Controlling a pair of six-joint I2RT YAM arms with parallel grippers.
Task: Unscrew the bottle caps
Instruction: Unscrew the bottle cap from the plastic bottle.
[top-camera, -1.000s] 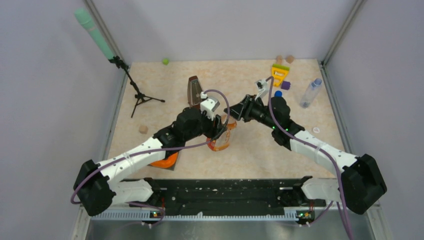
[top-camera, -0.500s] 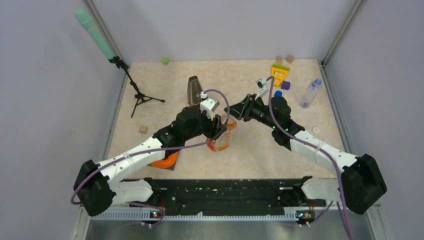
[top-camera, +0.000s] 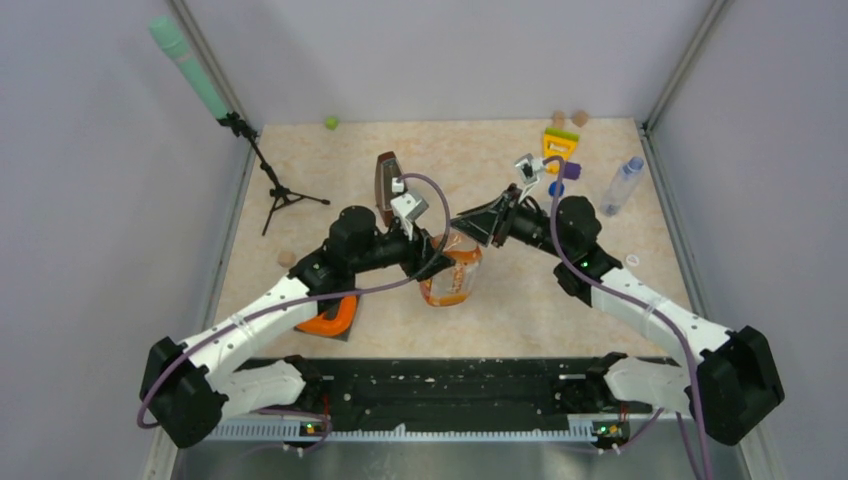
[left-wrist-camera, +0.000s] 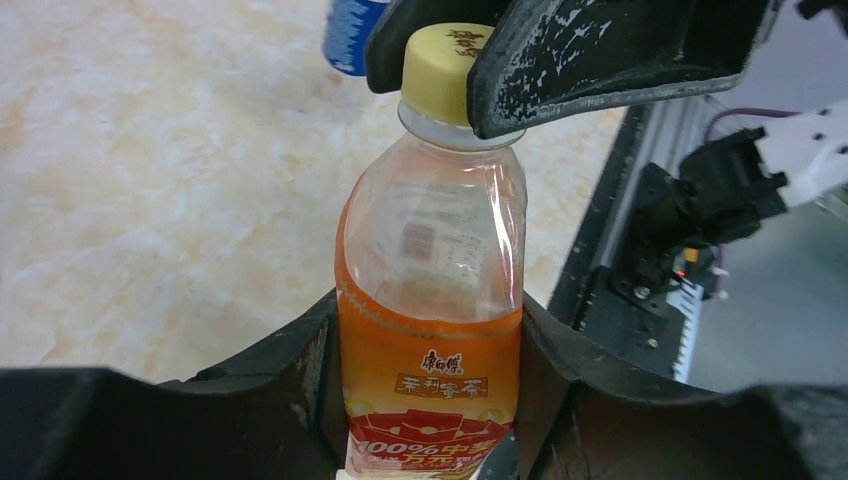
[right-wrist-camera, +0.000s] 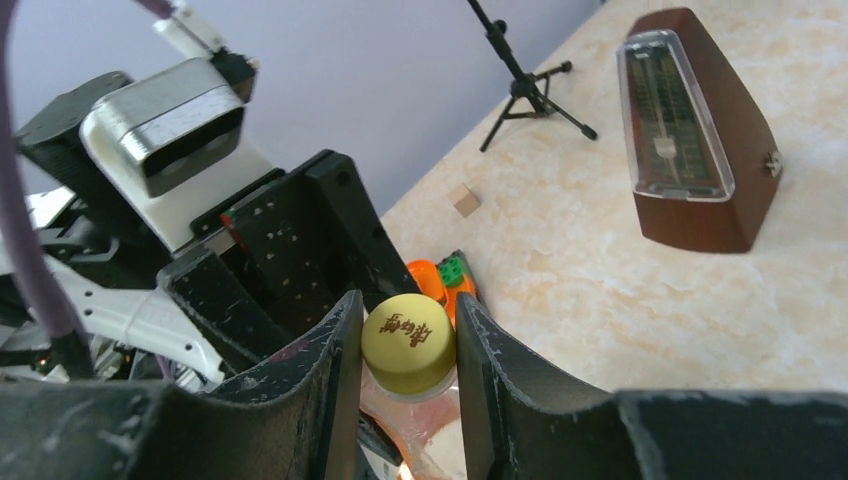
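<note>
Black right gripper (right-wrist-camera: 408, 352) jaws are closed tight on the yellow cap (left-wrist-camera: 440, 60), which sits on the orange bottle (left-wrist-camera: 430, 250). The left gripper (left-wrist-camera: 428, 335), partly open, clamps that bottle's body on both sides at mid-table. Just behind stands the metronome (top-camera: 385, 180). Well apart, toward the far right edge, lie a slim bottle (top-camera: 621, 185), a blue cap (top-camera: 556, 187) and a white cap (top-camera: 632, 260).

Glossy clear plastic bottle (left-wrist-camera: 430, 250), matt yellow plastic cap (left-wrist-camera: 440, 75), smooth brown metronome (right-wrist-camera: 700, 150)
</note>
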